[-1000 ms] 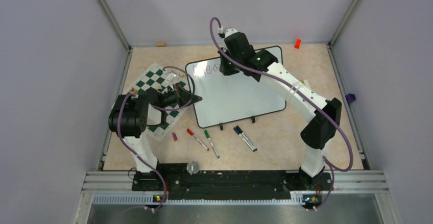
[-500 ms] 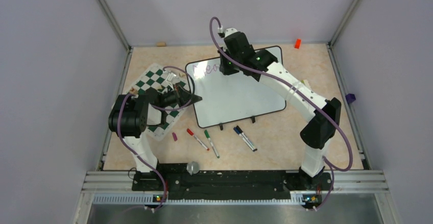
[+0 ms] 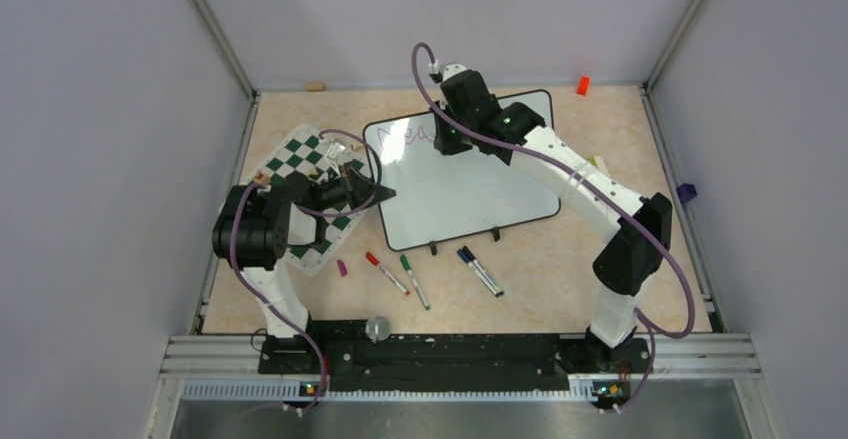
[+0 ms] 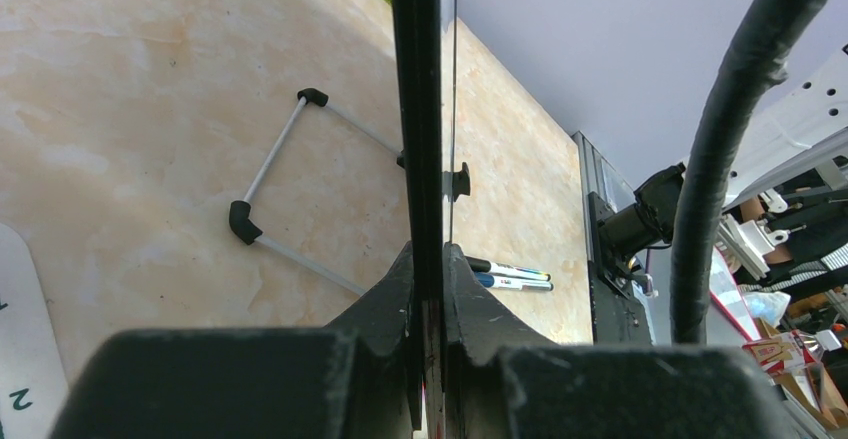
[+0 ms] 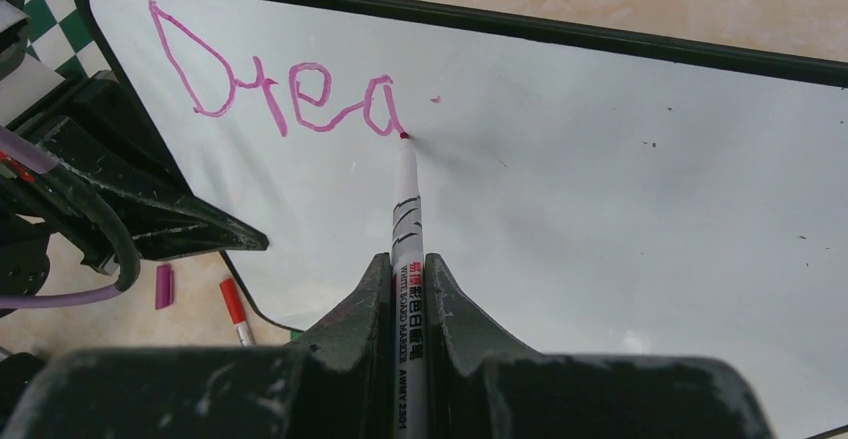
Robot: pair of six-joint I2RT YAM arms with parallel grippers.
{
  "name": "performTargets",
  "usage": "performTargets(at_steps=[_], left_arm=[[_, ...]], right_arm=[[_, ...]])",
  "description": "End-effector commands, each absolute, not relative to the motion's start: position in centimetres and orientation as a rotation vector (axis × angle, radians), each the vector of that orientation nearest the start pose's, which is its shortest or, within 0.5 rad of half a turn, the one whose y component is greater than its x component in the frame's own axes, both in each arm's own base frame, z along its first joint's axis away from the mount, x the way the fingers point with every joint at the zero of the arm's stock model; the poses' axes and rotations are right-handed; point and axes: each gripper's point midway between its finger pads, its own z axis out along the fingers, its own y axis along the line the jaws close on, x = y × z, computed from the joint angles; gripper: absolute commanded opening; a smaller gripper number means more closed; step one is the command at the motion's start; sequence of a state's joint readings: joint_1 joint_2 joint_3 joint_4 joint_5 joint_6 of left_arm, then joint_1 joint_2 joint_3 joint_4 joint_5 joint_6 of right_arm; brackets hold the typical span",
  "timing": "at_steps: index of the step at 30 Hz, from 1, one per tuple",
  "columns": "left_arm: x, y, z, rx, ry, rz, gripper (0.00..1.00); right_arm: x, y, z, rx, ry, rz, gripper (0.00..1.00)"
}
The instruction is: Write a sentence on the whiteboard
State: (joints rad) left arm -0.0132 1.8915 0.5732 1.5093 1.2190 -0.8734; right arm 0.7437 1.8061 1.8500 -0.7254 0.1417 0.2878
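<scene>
The whiteboard lies tilted on the table, and its white face fills the right wrist view. The sentence reads "Drea" in pink near the board's top left corner. My right gripper is shut on a white marker. The marker's pink tip touches the board just after the "a". At the board's left edge my left gripper is shut on the black frame, which I see edge-on.
A green-and-white chess mat lies under the left arm. In front of the board lie a red marker, a green marker, two dark markers and a purple cap. A wire stand shows under the board.
My right gripper has moved only very slightly with the marker. The left arm and the board have not moved.
</scene>
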Motion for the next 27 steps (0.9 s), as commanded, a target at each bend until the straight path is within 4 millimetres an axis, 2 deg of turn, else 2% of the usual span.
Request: performTargets(at_steps=[1, 4, 9, 12, 21, 27], left_arm=[[32.1, -18.1, 14.2, 0.638, 1.545, -1.440, 0.00], [32.1, -18.2, 14.2, 0.642, 1.544, -1.440, 0.00], [32.1, -18.1, 14.2, 0.639, 1.545, -1.441, 0.00], [32.2, -18.1, 14.2, 0.638, 1.545, -1.440, 0.00], [32.1, -18.1, 14.3, 0.643, 1.542, -1.439, 0.00], [32.1, -18.1, 14.2, 0.642, 1.543, -1.438, 0.00]], right_arm=[[37.6, 30.8, 26.4, -0.407, 2.197, 0.336, 0.00], [37.5, 30.5, 27.2, -0.399, 2.179, 0.333, 0.00], [37.3, 30.6, 30.2, -0.388, 2.091, 0.416, 0.00], [37.6, 30.5, 31.1, -0.379, 2.069, 0.428, 0.00], [38.7, 31.2, 31.5, -0.375, 2.059, 0.437, 0.00], [39.0, 31.6, 30.9, -0.380, 2.070, 0.439, 0.00]])
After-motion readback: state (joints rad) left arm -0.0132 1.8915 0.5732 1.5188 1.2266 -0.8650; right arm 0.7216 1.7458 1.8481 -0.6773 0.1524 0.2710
